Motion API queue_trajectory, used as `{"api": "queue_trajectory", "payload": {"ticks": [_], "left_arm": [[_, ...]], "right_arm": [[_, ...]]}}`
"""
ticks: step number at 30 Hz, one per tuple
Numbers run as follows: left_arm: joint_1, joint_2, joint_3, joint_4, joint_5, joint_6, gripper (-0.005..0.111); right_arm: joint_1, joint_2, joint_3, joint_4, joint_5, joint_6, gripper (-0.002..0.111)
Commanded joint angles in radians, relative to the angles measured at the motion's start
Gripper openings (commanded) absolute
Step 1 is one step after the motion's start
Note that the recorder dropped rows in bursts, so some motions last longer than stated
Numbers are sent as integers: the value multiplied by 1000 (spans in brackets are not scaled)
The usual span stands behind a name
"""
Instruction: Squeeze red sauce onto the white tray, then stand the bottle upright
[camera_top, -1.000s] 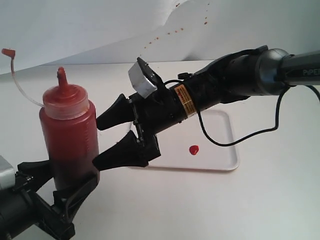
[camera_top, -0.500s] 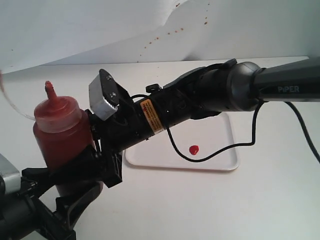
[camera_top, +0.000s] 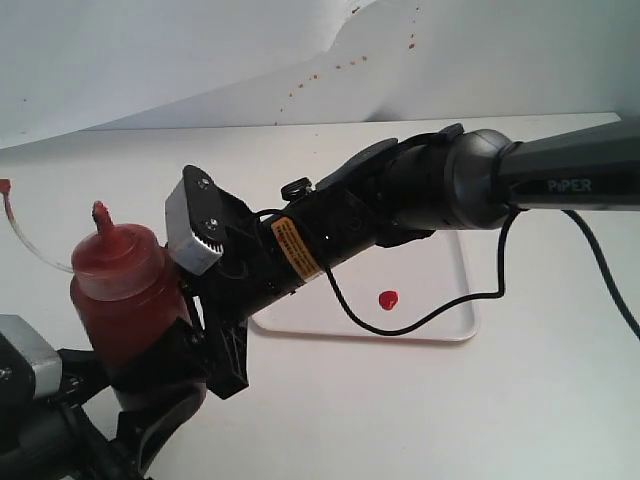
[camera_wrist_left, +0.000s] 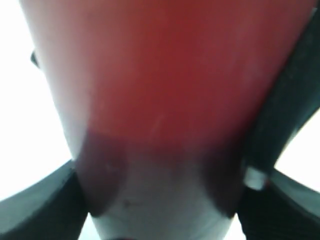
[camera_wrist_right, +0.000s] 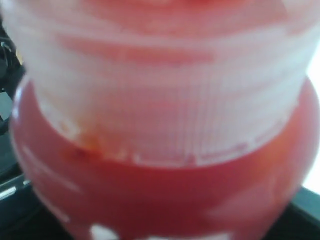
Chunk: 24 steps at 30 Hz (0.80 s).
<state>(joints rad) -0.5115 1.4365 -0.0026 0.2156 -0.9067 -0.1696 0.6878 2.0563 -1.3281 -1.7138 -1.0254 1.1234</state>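
Note:
The bottle (camera_top: 125, 290) stands nozzle up at the left, dark red sauce showing through its clear wall, and its cap (camera_top: 5, 185) dangles on a thin tether. My left gripper (camera_top: 125, 392) is shut on the bottle's lower body, which fills the left wrist view (camera_wrist_left: 160, 75). My right gripper (camera_top: 188, 335) reaches across from the right and is shut on the bottle's middle. The right wrist view shows mostly the ribbed collar and red shoulder (camera_wrist_right: 160, 190). The white tray (camera_top: 440, 325) lies flat right of the bottle. A small round blob of red sauce (camera_top: 388, 299) sits on it.
The right arm (camera_top: 450, 190) stretches over the tray's left part, its black cable (camera_top: 420, 315) looping over the tray. Crumpled white backdrop paper (camera_top: 200, 50) with tiny red specks rises behind the table.
The right gripper swung left from beside the bottle and closed round it. The bottle, still in the left gripper, shifted a little down and left.

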Motion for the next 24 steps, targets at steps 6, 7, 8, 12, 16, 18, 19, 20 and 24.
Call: {"api": "queue_trajectory", "payload": {"ticks": [6,7,8,12,16,18,19,20,24], "left_arm": [[1,-13,3,-21,40,22,93],[1,-13,3,-23,40,22,97],[1,-13,3,-26,40,22,100],[1,-13,3,-26,40,22,102],[1,-15,3,-26,44,22,102],[1,-15,3,-26,40,22,102],[1,-15,3,-26,35,22,102],[1,-15,3,-26,22,22,102],[1,-15,3,-26,-44,22,102]], "right_arm": [[-11,12,5,-31,79,2,0],[-11,23,5,-31,91,2,0],[-11,34,5,-31,95,0,0],[-11,80,5,-11,96,-83,0],[-11,104,5,100,38,-171,0],[-11,104,5,103,22,-178,0],[-11,104,5,96,17,-178,0],[-11,104,5,90,15,-178,0],[-8,109,5,52,13,-174,0]]}}
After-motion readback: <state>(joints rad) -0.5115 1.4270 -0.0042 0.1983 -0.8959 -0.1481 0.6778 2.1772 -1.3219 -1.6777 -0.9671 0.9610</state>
